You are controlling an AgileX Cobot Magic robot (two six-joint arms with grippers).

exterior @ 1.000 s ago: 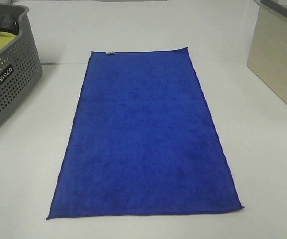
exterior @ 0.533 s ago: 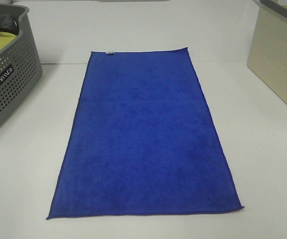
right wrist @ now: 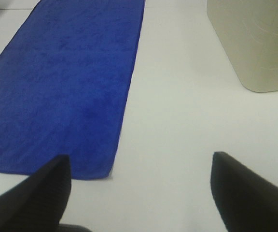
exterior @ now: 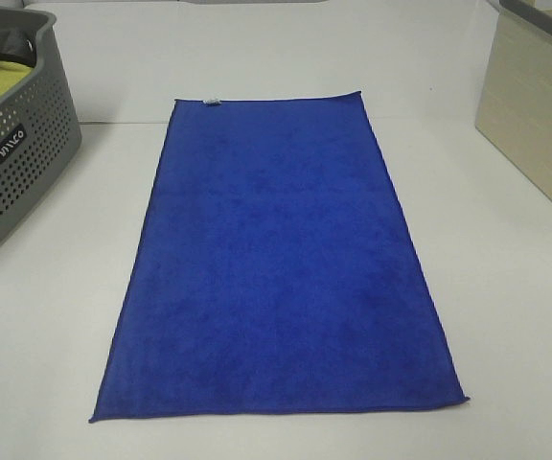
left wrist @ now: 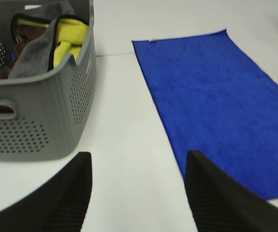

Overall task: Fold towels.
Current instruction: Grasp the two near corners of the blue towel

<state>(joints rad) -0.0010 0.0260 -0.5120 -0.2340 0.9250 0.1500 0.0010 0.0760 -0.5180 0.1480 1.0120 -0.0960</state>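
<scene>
1. Royal-blue plush rectangular towel (exterior: 281, 259) lies flat, unfolded, mid white counter (exterior: 506, 316).
2. Left fingers (left wrist: 64, 198) and right fingers (right wrist: 247, 191) spread wide, empty (both off the cloth).
3. Risk: shallow pinch at near corners slips, fold goes skewed.

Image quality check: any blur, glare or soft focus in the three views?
Exterior high: flat even light, no hard shadows, towel sharp, white table nearly washed out. Left wrist: soft overall, basket holes smeared, left tool blurred in the foreground. Right wrist: towel pile readable, right tool out of focus, beige bin slightly soft.
</scene>
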